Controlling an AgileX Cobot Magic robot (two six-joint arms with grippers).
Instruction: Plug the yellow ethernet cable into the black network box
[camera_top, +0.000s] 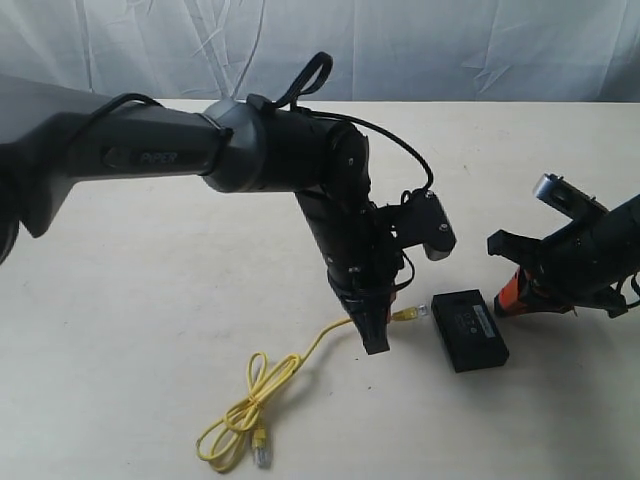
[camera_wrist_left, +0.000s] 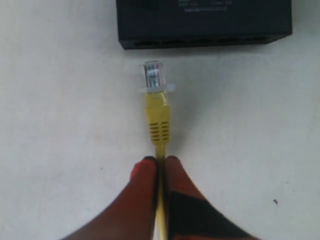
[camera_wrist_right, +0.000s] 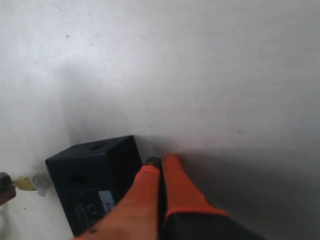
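The black network box (camera_top: 469, 329) lies flat on the pale table, right of centre. My left gripper (camera_top: 377, 338) is shut on the yellow ethernet cable (camera_wrist_left: 159, 131) just behind its boot. The clear plug (camera_wrist_left: 152, 76) points at the box's port side (camera_wrist_left: 205, 39) with a small gap between them. The rest of the cable (camera_top: 250, 405) trails to loose loops at the front, its other plug (camera_top: 261, 453) lying free. My right gripper (camera_wrist_right: 161, 161) is shut with nothing in it, its orange fingers (camera_top: 505, 296) resting by the box's far side (camera_wrist_right: 95, 172).
A white cloth backdrop (camera_top: 400, 45) hangs behind the table's far edge. The left arm's big grey link (camera_top: 150, 150) spans the left of the exterior view above the table (camera_top: 130, 330).
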